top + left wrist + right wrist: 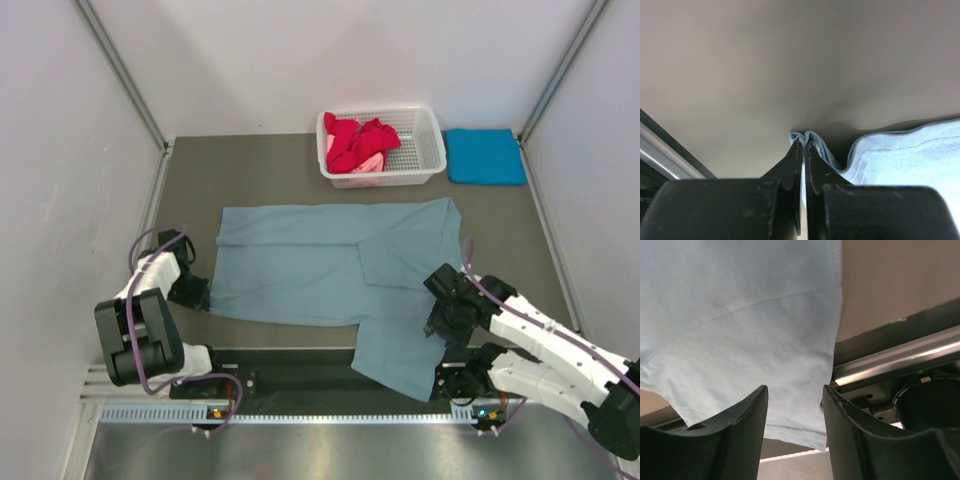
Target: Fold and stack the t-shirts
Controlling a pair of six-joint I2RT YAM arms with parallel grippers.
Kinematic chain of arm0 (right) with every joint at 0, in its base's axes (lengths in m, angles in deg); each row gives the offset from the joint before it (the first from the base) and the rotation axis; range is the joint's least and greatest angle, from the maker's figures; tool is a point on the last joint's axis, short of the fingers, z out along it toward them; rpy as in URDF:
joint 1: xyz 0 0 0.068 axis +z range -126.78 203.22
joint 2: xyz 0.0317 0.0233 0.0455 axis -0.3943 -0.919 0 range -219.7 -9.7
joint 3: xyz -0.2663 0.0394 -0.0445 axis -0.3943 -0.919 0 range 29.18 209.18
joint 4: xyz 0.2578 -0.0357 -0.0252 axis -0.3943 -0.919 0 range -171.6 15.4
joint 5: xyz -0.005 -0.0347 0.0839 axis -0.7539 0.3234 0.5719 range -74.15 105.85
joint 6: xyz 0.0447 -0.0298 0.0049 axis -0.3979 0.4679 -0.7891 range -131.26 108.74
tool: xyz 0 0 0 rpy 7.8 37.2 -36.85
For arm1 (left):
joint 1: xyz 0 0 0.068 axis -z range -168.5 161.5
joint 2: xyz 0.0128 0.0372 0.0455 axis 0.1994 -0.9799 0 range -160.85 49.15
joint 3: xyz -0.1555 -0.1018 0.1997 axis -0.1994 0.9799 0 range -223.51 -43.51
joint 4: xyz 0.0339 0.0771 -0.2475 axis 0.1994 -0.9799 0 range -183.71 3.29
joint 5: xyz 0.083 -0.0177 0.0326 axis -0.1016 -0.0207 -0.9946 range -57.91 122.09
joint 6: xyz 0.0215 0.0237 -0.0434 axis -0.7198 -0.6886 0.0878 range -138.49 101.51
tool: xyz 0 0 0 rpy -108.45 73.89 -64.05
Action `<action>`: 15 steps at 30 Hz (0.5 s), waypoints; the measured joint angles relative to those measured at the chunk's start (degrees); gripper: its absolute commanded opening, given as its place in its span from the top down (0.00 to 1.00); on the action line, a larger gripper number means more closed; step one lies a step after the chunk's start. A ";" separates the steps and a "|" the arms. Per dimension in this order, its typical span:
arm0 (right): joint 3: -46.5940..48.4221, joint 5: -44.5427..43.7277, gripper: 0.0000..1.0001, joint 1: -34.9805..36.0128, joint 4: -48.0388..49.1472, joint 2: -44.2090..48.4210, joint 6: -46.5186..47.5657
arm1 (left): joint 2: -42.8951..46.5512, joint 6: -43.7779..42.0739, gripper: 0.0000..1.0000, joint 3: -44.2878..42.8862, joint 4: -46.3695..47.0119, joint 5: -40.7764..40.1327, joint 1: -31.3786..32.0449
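A large grey-blue t-shirt (320,260) lies spread across the table, one part hanging over the near edge. My left gripper (197,295) is at its near left corner. In the left wrist view that gripper (803,143) is shut on a small fold of the grey-blue cloth (910,160). My right gripper (437,325) is over the right side of the hanging part. Seen from the right wrist, it (795,390) stands open, with the shirt's hem (790,432) showing in the gap between its fingers. Red and pink t-shirts (358,143) sit in the basket. A turquoise t-shirt (485,156) lies folded at the back right.
The white lattice basket (425,150) stands at the back centre, next to the turquoise shirt. A metal rail (300,412) and dark strip run along the near edge between the arm bases. White walls close in the left, right and back sides.
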 measured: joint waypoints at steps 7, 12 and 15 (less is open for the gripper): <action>-3.45 0.70 0.53 0.04 -2.36 5.68 -10.91 | -0.98 0.02 1.00 -0.52 0.11 0.28 0.00; -6.10 1.97 0.55 1.25 -1.55 5.42 -16.90 | -1.09 0.02 1.00 -0.55 0.11 0.35 -0.02; -10.08 3.32 0.59 2.38 0.02 5.07 -19.96 | -1.05 0.02 1.00 -0.52 0.13 0.44 -0.02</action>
